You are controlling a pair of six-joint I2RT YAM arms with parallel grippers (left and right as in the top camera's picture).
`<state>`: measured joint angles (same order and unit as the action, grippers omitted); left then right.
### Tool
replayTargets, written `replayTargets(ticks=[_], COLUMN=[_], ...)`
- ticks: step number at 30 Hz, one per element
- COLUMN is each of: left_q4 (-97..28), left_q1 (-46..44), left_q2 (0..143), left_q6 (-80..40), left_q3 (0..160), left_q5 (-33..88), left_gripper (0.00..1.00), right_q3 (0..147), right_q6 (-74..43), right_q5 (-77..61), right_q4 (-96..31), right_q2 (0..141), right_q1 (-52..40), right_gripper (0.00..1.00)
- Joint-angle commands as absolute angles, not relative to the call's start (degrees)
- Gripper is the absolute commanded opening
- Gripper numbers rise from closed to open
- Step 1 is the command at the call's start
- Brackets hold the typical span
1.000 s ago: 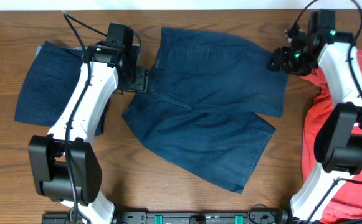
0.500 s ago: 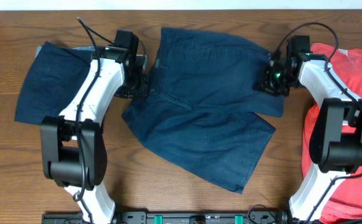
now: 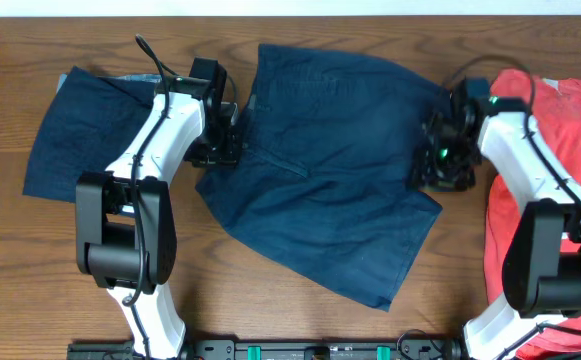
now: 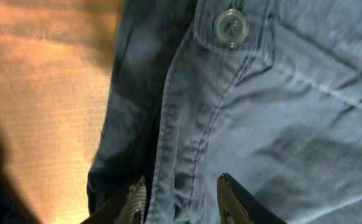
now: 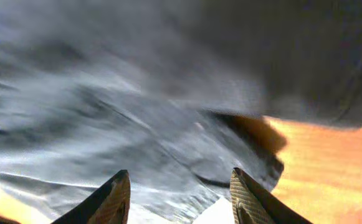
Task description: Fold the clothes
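The navy shorts (image 3: 330,170) lie spread flat across the middle of the table, waistband to the left. My left gripper (image 3: 226,142) is at their left edge. In the left wrist view its fingers (image 4: 182,202) are open and straddle a stitched seam of the shorts (image 4: 261,124) below a pale button (image 4: 230,26). My right gripper (image 3: 436,166) is at the shorts' right edge. In the right wrist view its fingers (image 5: 182,196) are half open over the blurred navy cloth (image 5: 106,93) and hold nothing. A second navy garment (image 3: 75,135) lies at the far left.
A red garment (image 3: 560,160) lies bunched along the right side, under the right arm. The left arm crosses over the second navy garment. Bare brown wood (image 3: 270,300) runs along the front, and a black rail (image 3: 320,350) sits at the table's front edge.
My right gripper has come from the shorts' back right corner toward the front along their right edge. My left gripper has shifted slightly onto the waistband edge. The shorts have not moved.
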<state>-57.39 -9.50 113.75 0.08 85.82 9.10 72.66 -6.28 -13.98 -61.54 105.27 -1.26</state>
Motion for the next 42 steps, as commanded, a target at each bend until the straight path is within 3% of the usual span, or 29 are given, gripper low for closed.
replayTargets(ticks=[1, 4, 5, 8, 9, 13, 18, 19, 22, 28, 29, 32, 34, 35, 37, 38, 40, 42], left_q4=[-58.8, -59.4, -59.4, -59.8, -59.9, -60.2, -60.9, -61.3, -62.1, -59.9, -59.0, -57.0, -55.9, -55.5, -55.2, -55.2, -55.3, -55.2], left_q1=[-9.3, -9.3, -9.3, -9.3, -9.3, -9.3, -9.3, -9.3, -9.3, -9.3, -9.3, -9.3, -9.3, -9.3, -9.3, -9.3, -9.3, -9.3], left_q2=[113.7, 113.4, 113.2, 112.2, 111.8, 110.2, 109.5, 109.5, 109.5, 110.2, 110.6, 111.7, 111.9, 111.9, 111.9, 111.9, 111.9, 111.9], left_q6=[1.6, 2.2, 2.2, 2.2, 2.2, 2.1, 2.1, 2.1, 2.2, 2.1, 2.1, 1.8, 1.9, 1.9, 1.9, 1.9, 1.9, 1.9], left_q3=[85.3, 85.4, 85.4, 85.4, 85.4, 85.4, 85.4, 85.4, 85.3, 84.4, 83.9, 81.8, 80.0, 79.3, 78.5, 78.5, 78.5, 78.5], left_q5=[9.8, 9.8, 9.8, 9.8, 9.8, 9.8, 9.8, 9.8, 9.1, 2.7, 2.7, 2.8, 2.7, 2.7, 2.7, 2.7, 2.7, 2.7], left_gripper=[0.39, 0.39, 0.39, 0.38, 0.38, 0.39, 0.41, 0.42, 0.54, 0.64, 0.64, 0.65, 0.62, 0.56, 0.37, 0.26, 0.10, 0.06], right_q3=[67.2, 62.9, 61.9, 60.7, 60.8, 61.4, 63.5, 64.2, 66.2, 65.3, 64.4, 60.9, 58.7, 57.9, 57.7, 58.0, 59.5, 61.7], right_q6=[-8.1, -8.1, -8.3, -11.0, -12.6, -15.6, -13.8, -11.9, -6.2, -5.1, -5.1, -5.3, -4.5, -3.1, -1.6, -1.7, -4.1, -6.7], right_q5=[-11.5, -11.6, -11.5, -7.3, -3.3, 8.6, 5.6, 3.2, -3.7, -8.3, -9.2, -12.4, -16.0, -17.9, -18.3, -17.0, -12.0, -6.0], right_q4=[-58.6, -53.9, -52.5, -49.6, -48.6, -42.0, -35.9, -36.6, -42.3, -52.3, -52.3, -50.7, -48.4, -47.0, -45.4, -44.9, -44.2, -42.7], right_q2=[105.9, 105.9, 105.9, 105.9, 105.8, 105.7, 105.7, 105.6, 105.2, 105.2, 105.2, 105.2, 105.2, 105.2, 105.2, 105.2, 105.2, 105.2], right_q1=[-1.1, -1.1, -1.1, -1.1, -0.9, 0.2, 1.6, 1.6, 1.5, 1.8, 1.5, 0.9, 1.0, 1.1, 1.4, 1.6, 2.2, 2.7], right_gripper=[0.50, 0.51, 0.44, 0.06, 0.01, 0.01, 0.01, 0.02, 0.28, 0.60, 0.65, 0.66, 0.63, 0.54, 0.13, 0.01, 0.01, 0.01])
